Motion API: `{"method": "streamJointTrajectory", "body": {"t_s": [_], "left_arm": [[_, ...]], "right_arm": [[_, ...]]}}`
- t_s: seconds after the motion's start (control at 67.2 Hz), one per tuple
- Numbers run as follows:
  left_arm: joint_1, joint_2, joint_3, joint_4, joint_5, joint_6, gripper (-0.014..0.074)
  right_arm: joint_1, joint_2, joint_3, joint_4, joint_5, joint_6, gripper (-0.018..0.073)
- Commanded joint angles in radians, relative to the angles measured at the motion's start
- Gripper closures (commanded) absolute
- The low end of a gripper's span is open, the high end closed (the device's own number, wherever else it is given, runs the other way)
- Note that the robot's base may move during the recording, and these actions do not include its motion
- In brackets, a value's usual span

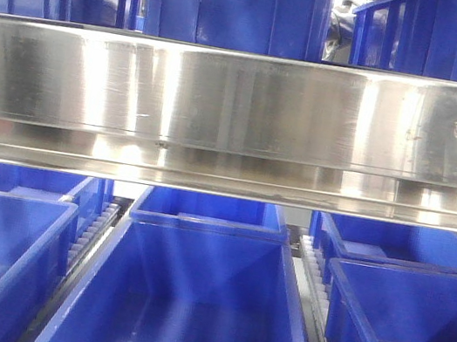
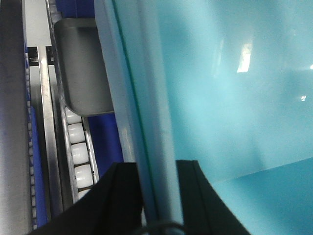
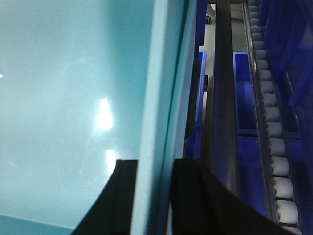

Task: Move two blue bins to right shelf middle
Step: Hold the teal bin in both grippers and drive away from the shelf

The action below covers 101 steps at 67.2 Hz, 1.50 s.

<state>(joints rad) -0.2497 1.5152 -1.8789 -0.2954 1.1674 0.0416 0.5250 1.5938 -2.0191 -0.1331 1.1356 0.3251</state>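
Each gripper is clamped over a side wall of the blue bin (image 2: 234,98): left gripper (image 2: 156,203) on its left rim, right gripper (image 3: 152,196) on its right. The bin sits beside the rollers (image 2: 78,152); I'd raise both sides evenly, holding it level.

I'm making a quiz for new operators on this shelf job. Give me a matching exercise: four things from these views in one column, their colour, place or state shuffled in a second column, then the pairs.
Things:
1. left gripper
2. rollers
3. steel beam
4. middle lower bin

Descriptions:
A. shiny, spanning the whole front view
B. closed on a bin wall, a finger on each side
C. white, in a row
D. blue, empty, below the beam

Pairs: 1-B, 2-C, 3-A, 4-D
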Motion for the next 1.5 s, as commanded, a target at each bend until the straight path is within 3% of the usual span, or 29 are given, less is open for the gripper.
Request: {"method": "streamJointTrajectory", "body": {"t_s": [0.0,1.488], "left_arm": [[-0.014,-0.027,-0.022,-0.156,-0.064,0.027,0.0707],[-0.014,-0.027,-0.022,-0.156,-0.067,0.027,0.0707]], "right_arm": [[0.006,-0.010,-0.015,0.052,-0.098,-0.001,0.0717],[0.006,-0.010,-0.015,0.052,-0.098,-0.001,0.0721]]}}
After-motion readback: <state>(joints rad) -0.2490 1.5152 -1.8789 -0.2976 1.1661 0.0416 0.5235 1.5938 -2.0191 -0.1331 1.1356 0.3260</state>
